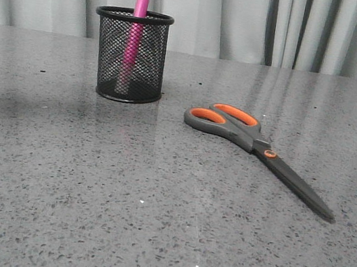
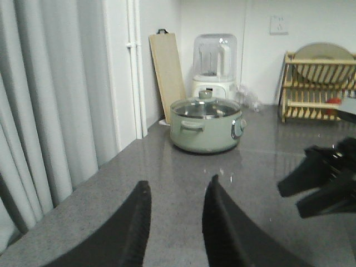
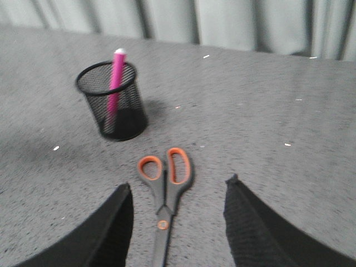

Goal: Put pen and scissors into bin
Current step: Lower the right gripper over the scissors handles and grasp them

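Right pincer (image 3: 178, 214) spread wide, empty, above closed scissors (image 3: 164, 192); left pincer (image 2: 177, 222) parted, empty. Pink pen (image 1: 134, 37) upright inside round mesh bin (image 1: 129, 57), speckled counter (image 1: 86, 193).

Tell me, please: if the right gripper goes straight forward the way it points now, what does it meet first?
Probably the bare table top well beyond the scissors: they lie on the table below the open fingers of the right gripper, handles pointing away. The bin with the pen stands beyond, off to one side. Exact height above the table is unclear.
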